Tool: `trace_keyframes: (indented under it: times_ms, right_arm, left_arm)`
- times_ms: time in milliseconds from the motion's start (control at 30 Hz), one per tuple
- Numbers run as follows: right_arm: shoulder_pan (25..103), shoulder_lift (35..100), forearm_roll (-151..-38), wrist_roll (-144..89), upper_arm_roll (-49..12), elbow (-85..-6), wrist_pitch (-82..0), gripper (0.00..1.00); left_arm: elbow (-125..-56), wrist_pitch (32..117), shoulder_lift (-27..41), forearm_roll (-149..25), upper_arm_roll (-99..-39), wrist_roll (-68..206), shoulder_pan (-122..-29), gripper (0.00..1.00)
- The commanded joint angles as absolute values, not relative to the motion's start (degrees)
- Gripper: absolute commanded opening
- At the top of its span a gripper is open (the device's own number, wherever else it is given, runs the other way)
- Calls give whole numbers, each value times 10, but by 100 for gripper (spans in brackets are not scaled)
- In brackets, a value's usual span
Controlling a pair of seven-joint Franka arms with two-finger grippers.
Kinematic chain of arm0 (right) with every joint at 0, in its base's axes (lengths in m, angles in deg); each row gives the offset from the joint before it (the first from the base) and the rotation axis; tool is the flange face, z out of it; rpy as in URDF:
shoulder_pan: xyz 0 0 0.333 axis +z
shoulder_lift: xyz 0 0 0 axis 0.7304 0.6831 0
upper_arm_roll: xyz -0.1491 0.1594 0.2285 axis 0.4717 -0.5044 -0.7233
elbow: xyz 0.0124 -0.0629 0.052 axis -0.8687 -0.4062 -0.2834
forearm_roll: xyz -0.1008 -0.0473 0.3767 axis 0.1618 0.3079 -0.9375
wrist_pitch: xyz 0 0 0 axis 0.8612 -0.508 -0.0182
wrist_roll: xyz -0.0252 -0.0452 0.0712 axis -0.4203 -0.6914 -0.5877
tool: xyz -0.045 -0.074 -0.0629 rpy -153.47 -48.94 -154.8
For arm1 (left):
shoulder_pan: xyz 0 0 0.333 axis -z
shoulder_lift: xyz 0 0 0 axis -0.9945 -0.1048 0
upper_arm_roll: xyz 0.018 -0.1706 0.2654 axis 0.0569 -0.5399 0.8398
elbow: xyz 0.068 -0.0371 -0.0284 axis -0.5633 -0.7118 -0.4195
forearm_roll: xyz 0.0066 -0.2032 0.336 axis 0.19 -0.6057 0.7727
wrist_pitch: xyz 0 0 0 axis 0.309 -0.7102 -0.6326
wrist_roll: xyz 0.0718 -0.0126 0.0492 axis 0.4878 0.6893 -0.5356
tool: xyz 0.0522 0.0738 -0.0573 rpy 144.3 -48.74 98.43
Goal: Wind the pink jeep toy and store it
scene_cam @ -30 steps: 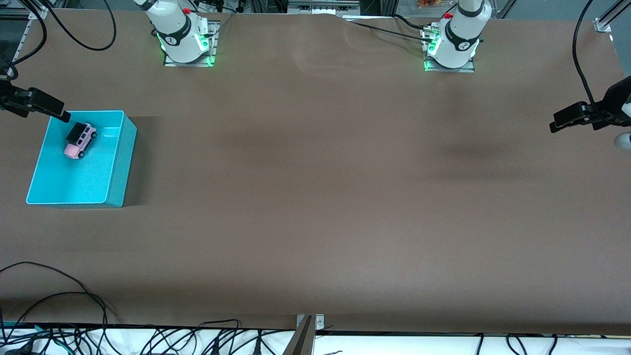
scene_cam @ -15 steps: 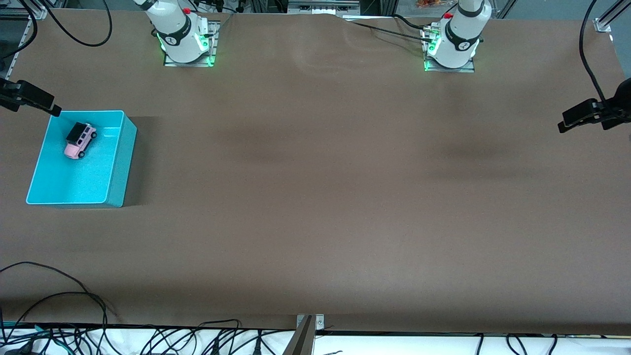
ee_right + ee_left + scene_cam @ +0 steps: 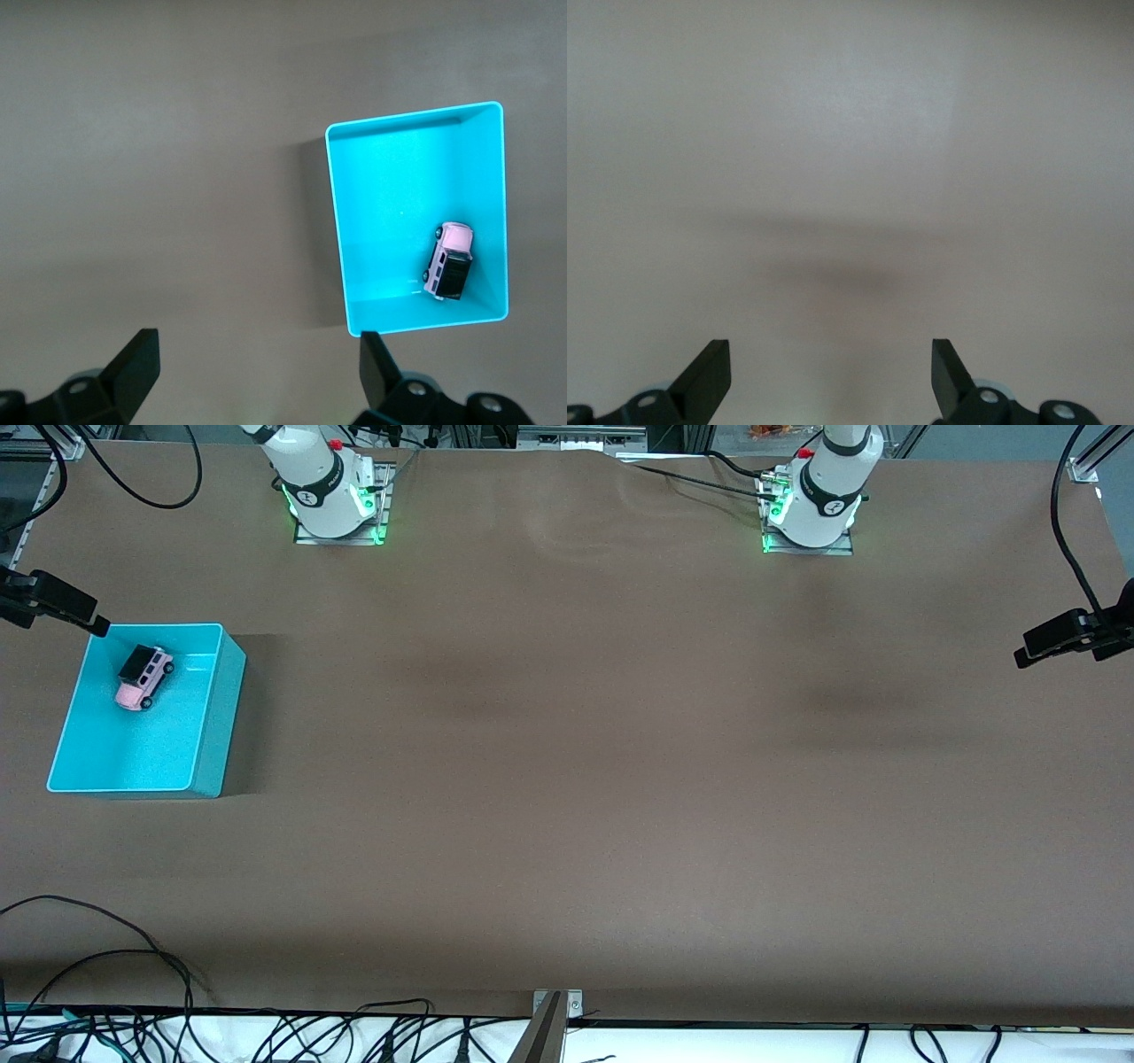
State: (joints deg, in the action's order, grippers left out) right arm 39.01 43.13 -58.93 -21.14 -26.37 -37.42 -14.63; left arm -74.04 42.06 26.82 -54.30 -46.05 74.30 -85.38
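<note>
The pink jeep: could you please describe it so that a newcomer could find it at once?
Look for the turquoise bin at the right arm's end of the table. Inside it, in the part farther from the front camera, sits the pink jeep, the bin's only content: a tiny boxy car with a black roof.

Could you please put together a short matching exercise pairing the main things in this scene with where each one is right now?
Things:
1. pink jeep toy
2. turquoise bin
3. left pincer
4. right pincer

Places or states:
A. open, over bare table at the left arm's end
B. on the table at the right arm's end
C. inside the bin, toward its end farther from the front camera
D. open, above the bin's corner

Pairs: 1-C, 2-B, 3-A, 4-D
</note>
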Motion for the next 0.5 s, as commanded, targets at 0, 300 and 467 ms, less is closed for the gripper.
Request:
trace_keyframes:
  times_ms: [0, 300, 467]
  right_arm:
    - [387, 435, -599, -214, -262, -369, -148, 100]
    - [388, 437, -597, -215, -265, -357, -148, 100]
    - [389, 438, -597, -214, -265, -356, -150, 100]
  left_arm:
    - [-735, 418, 265, -559, -460, 749, -858, 100]
    - [-736, 417, 266, -557, -460, 748, -859, 100]
    - [-738, 418, 266, -555, -460, 749, -865, 100]
